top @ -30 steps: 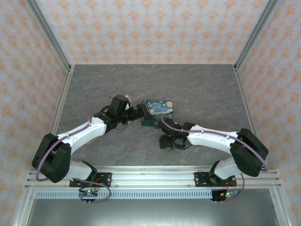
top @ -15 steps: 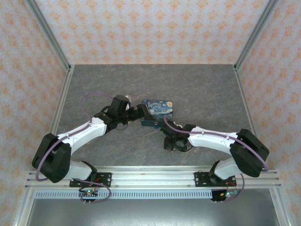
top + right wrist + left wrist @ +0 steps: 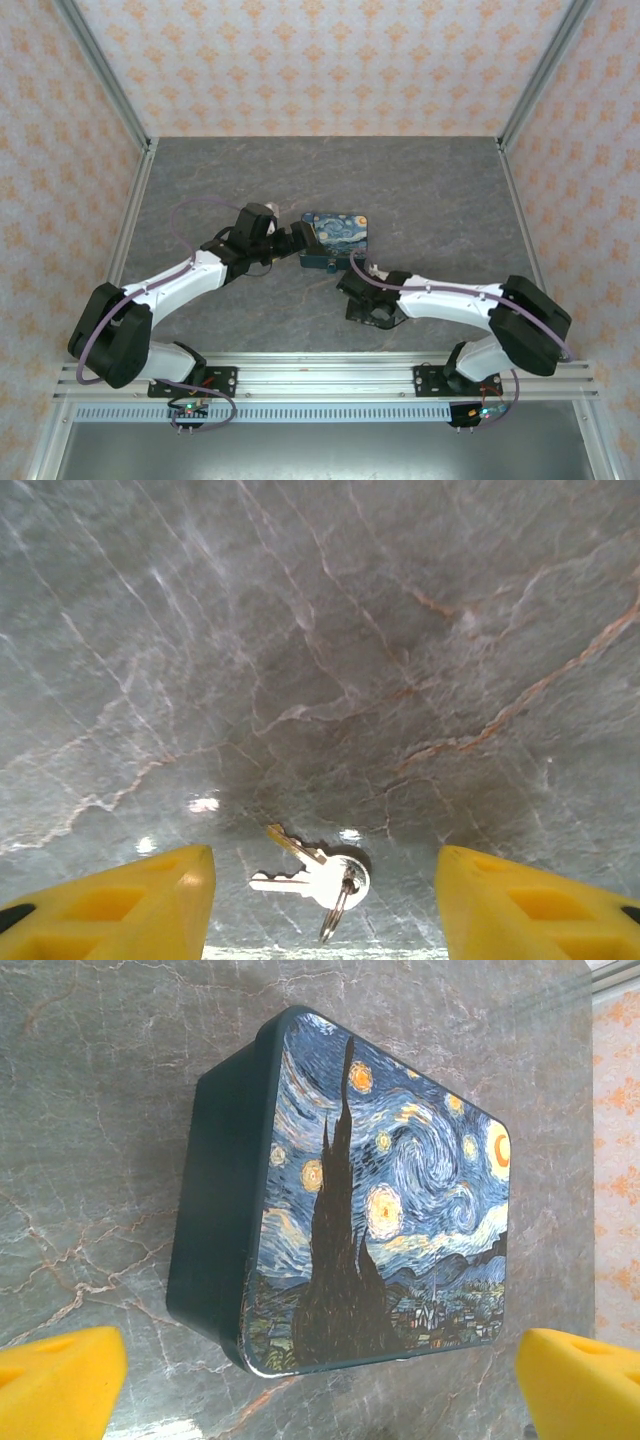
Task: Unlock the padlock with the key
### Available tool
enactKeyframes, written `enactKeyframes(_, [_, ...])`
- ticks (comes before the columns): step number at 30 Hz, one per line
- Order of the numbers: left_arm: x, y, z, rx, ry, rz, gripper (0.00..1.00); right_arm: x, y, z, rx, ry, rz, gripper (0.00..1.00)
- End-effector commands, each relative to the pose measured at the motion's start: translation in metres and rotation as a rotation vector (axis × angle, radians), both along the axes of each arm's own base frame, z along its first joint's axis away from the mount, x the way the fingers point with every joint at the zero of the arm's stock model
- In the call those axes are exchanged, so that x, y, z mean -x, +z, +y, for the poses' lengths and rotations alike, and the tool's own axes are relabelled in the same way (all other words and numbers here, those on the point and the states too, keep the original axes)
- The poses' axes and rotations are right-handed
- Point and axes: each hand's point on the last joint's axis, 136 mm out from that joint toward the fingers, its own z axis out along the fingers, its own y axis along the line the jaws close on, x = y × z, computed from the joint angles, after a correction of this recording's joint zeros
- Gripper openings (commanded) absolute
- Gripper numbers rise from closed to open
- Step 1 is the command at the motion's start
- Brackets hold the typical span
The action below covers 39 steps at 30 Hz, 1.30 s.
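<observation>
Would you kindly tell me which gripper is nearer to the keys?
Right. The right gripper hangs just over the keys, fingers open either side of them; the left gripper is away at the starry-night box.

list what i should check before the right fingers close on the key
1. Key between the right fingers: ok, it lies on the table in the gap between them.
2. Right fingers open, with room on both sides of the key: ok.
3. Key on its own: not ok, a ring joins it to a second key.
4. Left fingers open and not touching the painted box: ok.
5. Whether there is a padlock: cannot tell.
</observation>
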Motion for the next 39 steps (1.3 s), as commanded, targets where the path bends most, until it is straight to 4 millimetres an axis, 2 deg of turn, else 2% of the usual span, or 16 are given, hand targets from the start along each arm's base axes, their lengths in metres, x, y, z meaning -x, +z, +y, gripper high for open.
enactKeyframes(1, [-0.002, 0.0, -0.004, 0.015, -0.001, -0.007, 1.0, 0.002, -0.008, -0.008, 0.067, -0.033, 0.002, 0.59])
enactKeyframes(11, [-0.002, -0.002, -0.005, 0.018, -0.011, -0.008, 1.0, 0.003, -0.013, -0.004, 0.093, -0.022, 0.027, 0.51])
enactKeyframes(18, [-0.002, -0.006, -0.007, 0.019, -0.016, -0.004, 1.0, 0.02, -0.018, 0.002, 0.103, 0.021, 0.062, 0.46])
enactKeyframes(23, [-0.004, -0.007, -0.008, 0.024, -0.017, -0.002, 1.0, 0.025, -0.026, -0.001, 0.098, 0.011, 0.071, 0.37])
enactKeyframes(34, [-0.003, -0.004, -0.008, 0.03, -0.015, -0.004, 1.0, 0.025, -0.028, -0.001, 0.024, 0.056, 0.062, 0.03])
enactKeyframes(39, [-0.002, -0.003, -0.008, 0.038, -0.011, -0.006, 1.0, 0.019, -0.027, -0.002, -0.03, 0.146, 0.07, 0.0])
